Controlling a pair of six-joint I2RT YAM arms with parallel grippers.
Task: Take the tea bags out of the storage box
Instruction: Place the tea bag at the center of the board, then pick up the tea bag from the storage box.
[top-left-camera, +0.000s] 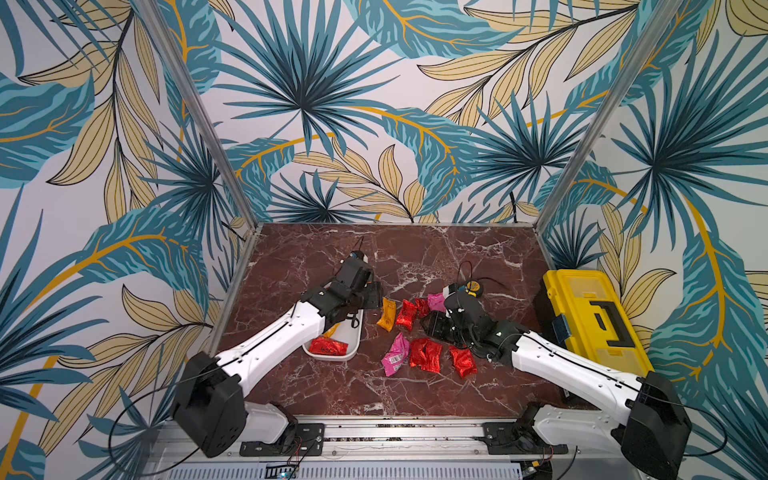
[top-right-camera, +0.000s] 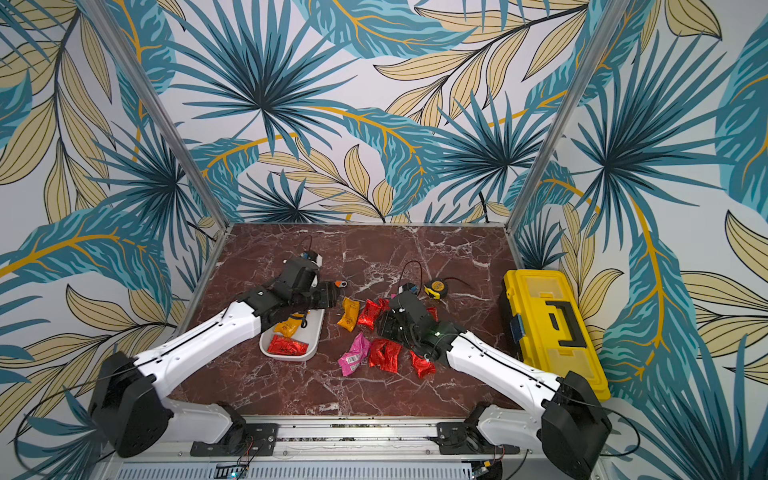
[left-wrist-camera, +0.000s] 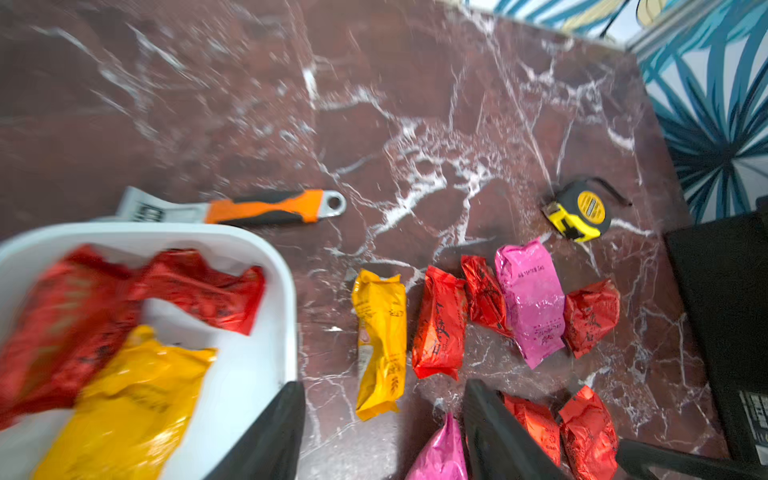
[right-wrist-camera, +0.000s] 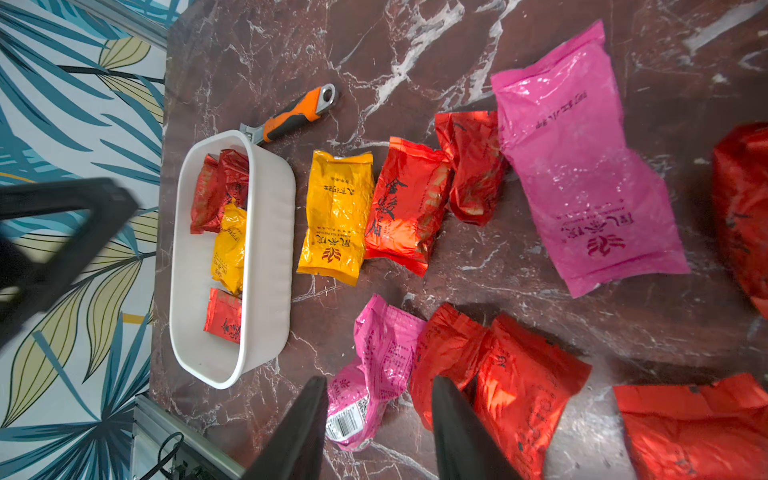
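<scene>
Some tea bags (top-left-camera: 328, 346) lie in the storage box (top-left-camera: 352, 337), left of centre in both top views, long axis running up the frame. The left gripper (left-wrist-camera: 382, 386), spread and empty, hovers by its upper right end, nearer than the right gripper (right-wrist-camera: 379, 380), also spread.

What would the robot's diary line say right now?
left gripper: open | right gripper: open | storage box: red, yellow tea bags inside | table: others out
</scene>
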